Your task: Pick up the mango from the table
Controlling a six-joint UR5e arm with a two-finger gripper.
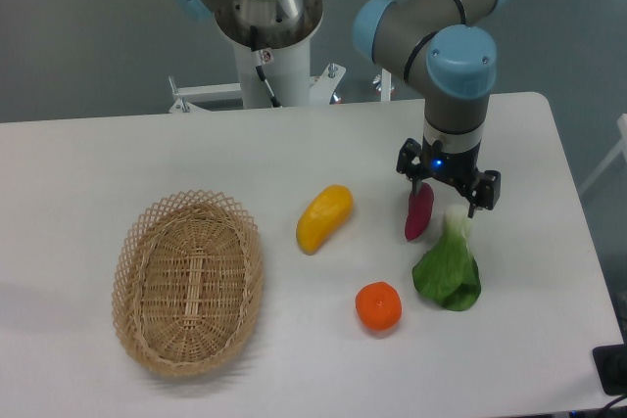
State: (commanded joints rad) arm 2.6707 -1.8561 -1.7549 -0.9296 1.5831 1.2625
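The mango [324,218] is a smooth yellow fruit shading to orange at its upper right end. It lies on the white table [147,159] near the middle, tilted. My gripper [444,197] hangs to the right of the mango, well apart from it, well above the tabletop. Its jaws stand apart and hold nothing. It hovers between a dark red-purple slim vegetable [419,212] and a leafy green vegetable [449,266].
A round orange [378,306] lies in front of the mango, to its right. An oval wicker basket [188,281] stands at the front left. The arm's base [266,22] rises at the table's back edge.
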